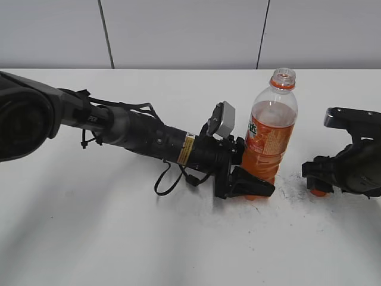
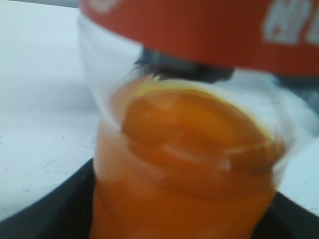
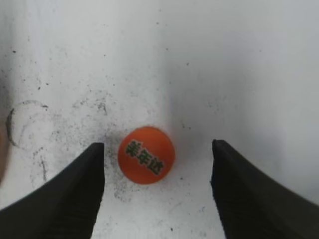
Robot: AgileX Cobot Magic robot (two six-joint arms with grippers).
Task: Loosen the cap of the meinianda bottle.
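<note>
Exterior view is showing the bottle already uncapped, left tool clamping its base; the cap is lying on the bench between the right tool's spread fingers (released, nothing held).

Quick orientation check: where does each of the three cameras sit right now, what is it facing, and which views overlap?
Exterior: raised, slanting down at the table; both arms, open-mouthed meinianda bottle, left gripper clamping its base.
Left wrist: pressed against the bottle; dark finger edges at the bottom corners.
Right wrist: straight down at the cap lying between the open right gripper fingers.
Shared: exterior and left wrist show the bottle; exterior shows the cap partly.
</note>
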